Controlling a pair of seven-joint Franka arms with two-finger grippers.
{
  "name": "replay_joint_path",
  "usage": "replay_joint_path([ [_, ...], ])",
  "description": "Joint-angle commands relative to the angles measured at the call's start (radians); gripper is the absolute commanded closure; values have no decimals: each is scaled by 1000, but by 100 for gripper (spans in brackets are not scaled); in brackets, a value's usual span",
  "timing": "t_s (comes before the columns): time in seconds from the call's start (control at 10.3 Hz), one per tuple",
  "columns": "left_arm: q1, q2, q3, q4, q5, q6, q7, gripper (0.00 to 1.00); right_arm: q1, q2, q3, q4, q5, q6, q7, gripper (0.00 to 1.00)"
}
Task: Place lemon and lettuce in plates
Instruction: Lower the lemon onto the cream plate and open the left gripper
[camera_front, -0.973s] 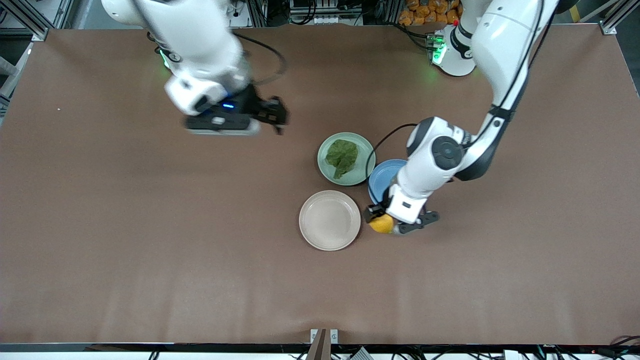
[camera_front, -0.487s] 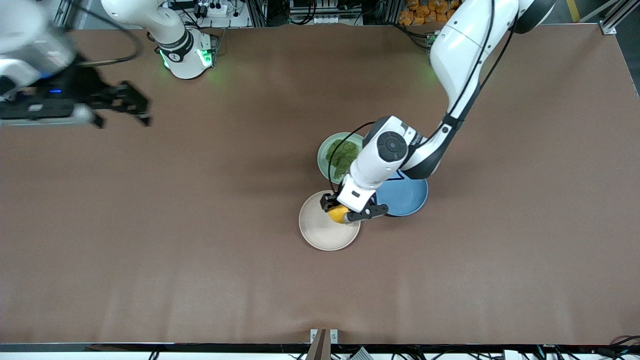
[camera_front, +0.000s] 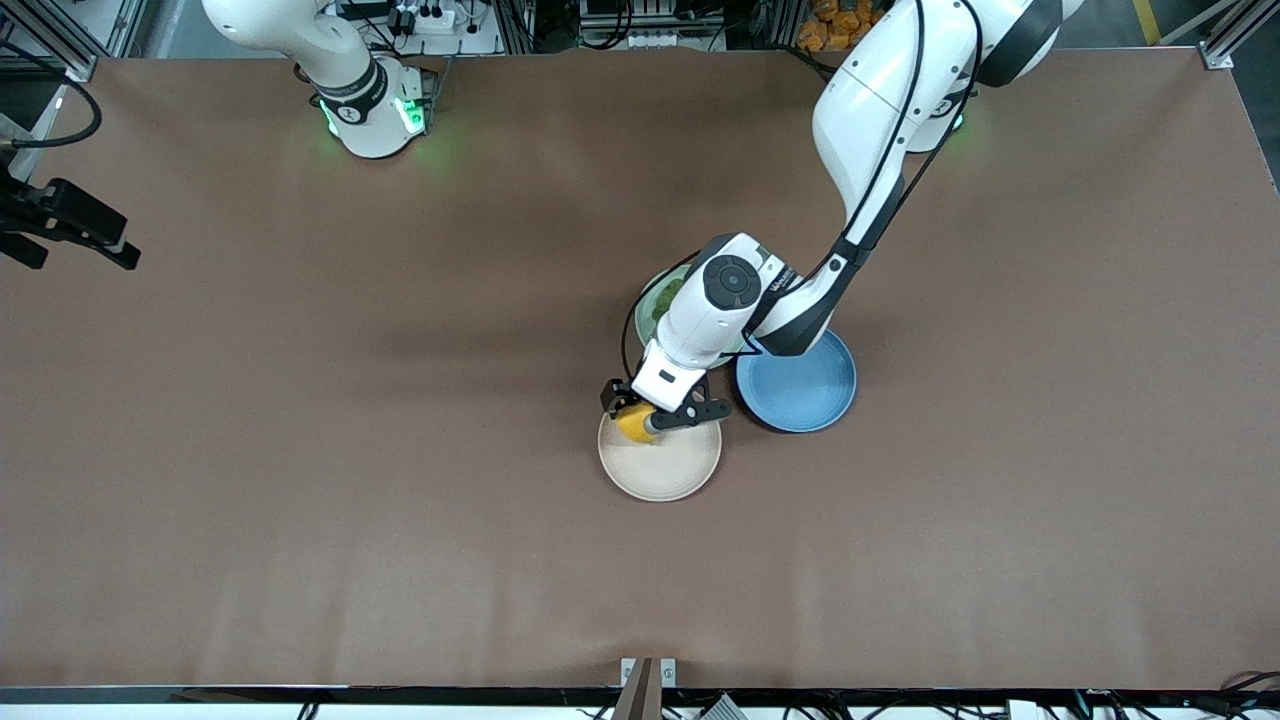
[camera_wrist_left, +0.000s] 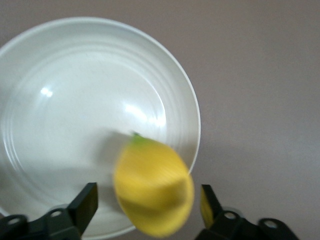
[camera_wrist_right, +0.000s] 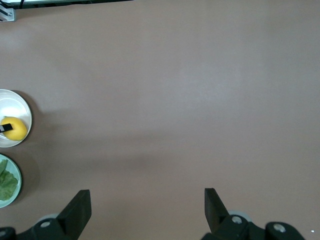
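**While the lemon drops in, the lettuce is home**

Since the lettuce (camera_wrist_right: 6, 182) lies flat in the mint green plate (camera_front: 644, 312), that half of the job looks done. Much of that plate is hidden under the left arm in the front view, but the right wrist view shows the green leaf inside it.

The lemon (camera_front: 634, 424) is the part in hand. It sits between the fingers of the left end effector (camera_front: 655, 412), right over the cream plate (camera_front: 665, 472). That plate is nearer to the front camera than the mint one. In the left wrist view the fingers stand wider than the lemon, with a gap on one side, so the left end effector looks released, not squeezing. I cannot tell if the lemon is on the plate yet or just above it. I think it is as good as in.

A blue plate (camera_front: 800, 385) lies beside the other two, toward the left arm's end of the tabletop (camera_front: 300, 500). Nothing is in it.

The right arm waits. Its right end effector (camera_wrist_right: 145, 206) hangs spread apart and holding nothing, over bare tabletop at the right arm's end.

What is left, I think: the left arm must lift away, with the lemon at rest in the cream plate.
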Motion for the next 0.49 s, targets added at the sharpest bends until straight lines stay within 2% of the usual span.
replay_joint_path([
  [0.0, -3, -2, 22, 27, 39, 3, -23, 0, 23, -3, -33, -8, -19, -3, -36, 0],
  [0.29, 76, -50, 25, 12, 43, -17, -20, 0, 12, -3, -24, -4, -17, -4, -36, 0],
  [0.39, 118, -76, 25, 4, 45, -61, -9, 0, -61, -2, 42, -2, -13, -6, -36, 0],
])
